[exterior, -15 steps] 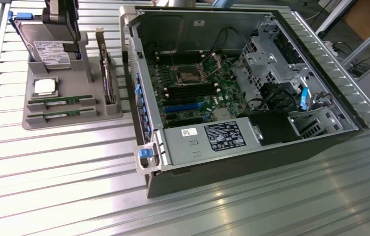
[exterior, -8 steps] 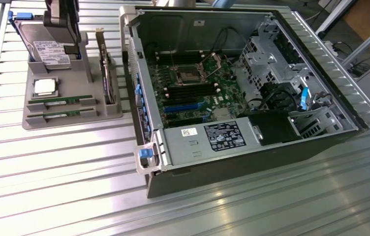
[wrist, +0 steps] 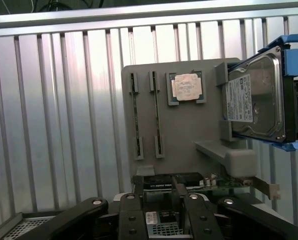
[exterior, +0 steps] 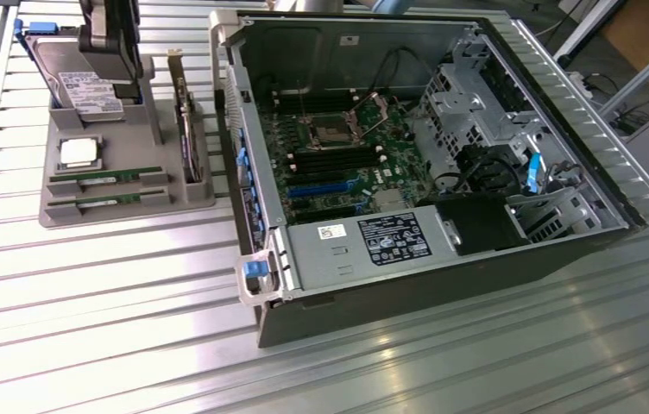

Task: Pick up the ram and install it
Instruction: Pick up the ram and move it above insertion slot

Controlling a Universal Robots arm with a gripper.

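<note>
Two ram sticks lie on edge in the slots of a grey holder tray point(exterior: 129, 211). In the exterior view they are thin green strips, one ram stick point(exterior: 106, 177) just behind the other point(exterior: 100, 205). The wrist view shows the same ram sticks point(wrist: 134, 115) point(wrist: 156, 115) side by side. My gripper point(exterior: 111, 34) hangs high above the card side of the tray, near the ends of the sticks. Its dark fingers point(wrist: 131, 217) stand open at the wrist view's edge with nothing between them.
On the tray also sit a square silver processor point(exterior: 79, 153), a hard drive point(exterior: 89, 86) in blue rails and an upright card point(exterior: 190, 138). The open computer case point(exterior: 417, 276) lies to the exterior view's right, showing its motherboard point(exterior: 337, 155) and power supply point(exterior: 365, 246). A ribbed metal table point(exterior: 94, 302) lies underneath.
</note>
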